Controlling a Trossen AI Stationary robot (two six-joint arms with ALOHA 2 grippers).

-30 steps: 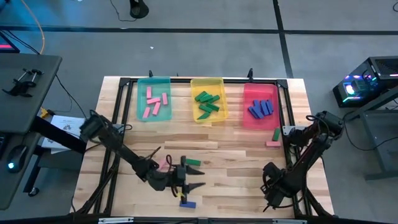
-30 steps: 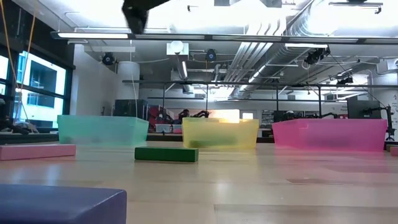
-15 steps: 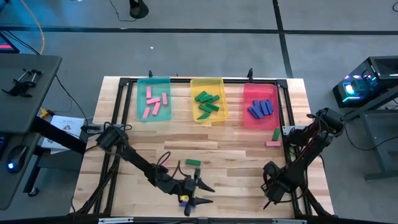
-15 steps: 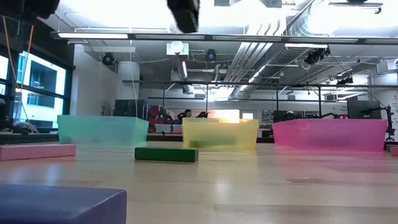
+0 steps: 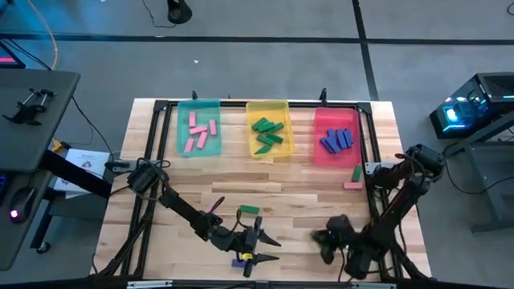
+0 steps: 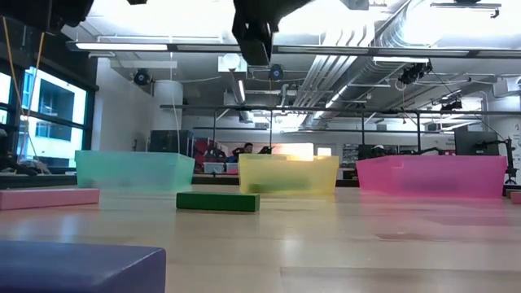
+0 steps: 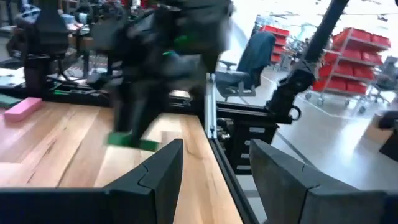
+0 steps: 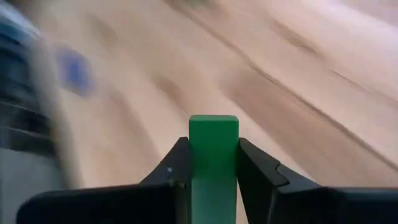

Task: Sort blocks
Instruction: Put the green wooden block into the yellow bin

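My right gripper (image 8: 213, 163) clamps a green block (image 8: 213, 155) between its fingers, low over the table's (image 5: 305, 197) near edge. My left gripper (image 5: 261, 249) hovers with fingers spread above a blue block (image 5: 239, 261). Another green block (image 5: 249, 210) lies just beyond; sorted blocks fill the teal tray (image 5: 198, 105), yellow tray (image 5: 268, 105) and red tray (image 5: 336, 112).

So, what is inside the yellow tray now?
The yellow tray holds several green blocks, some overlapping. Whether any block lies hidden beneath them cannot be seen.
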